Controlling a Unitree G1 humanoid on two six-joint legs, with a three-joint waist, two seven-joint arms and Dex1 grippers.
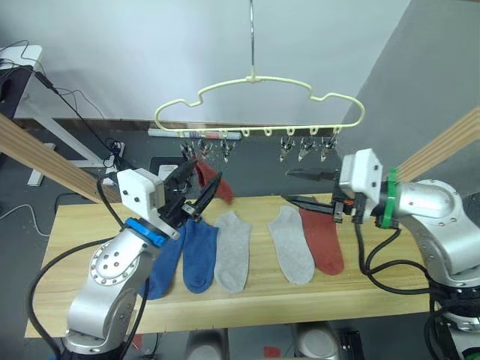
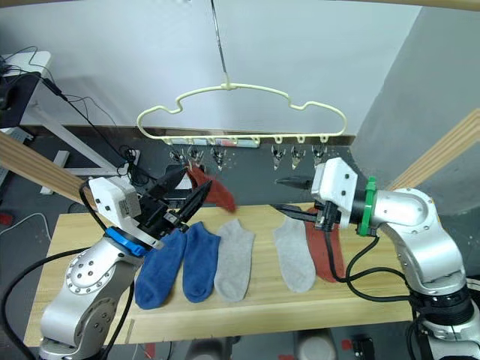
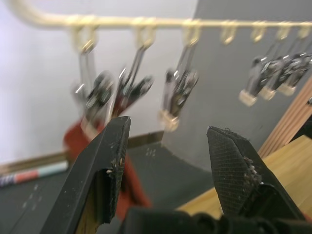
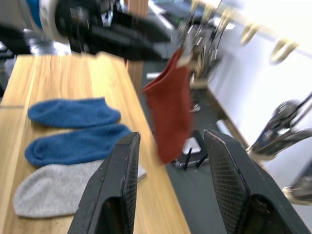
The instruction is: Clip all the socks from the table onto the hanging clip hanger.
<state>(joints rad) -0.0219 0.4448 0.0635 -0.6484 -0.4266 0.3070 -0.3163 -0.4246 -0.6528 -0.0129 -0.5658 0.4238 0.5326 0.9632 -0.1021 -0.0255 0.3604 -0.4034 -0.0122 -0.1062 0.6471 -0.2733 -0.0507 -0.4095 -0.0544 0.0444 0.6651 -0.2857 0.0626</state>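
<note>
The clip hanger hangs above the far edge of the table. One sock hangs from a clip in the hanger's left group, over the far edge. Five socks lie side by side on the table: two left of centre, one at the centre, and two more to the right, with a gap between the third and fourth. Their toes point to the near edge.
</note>
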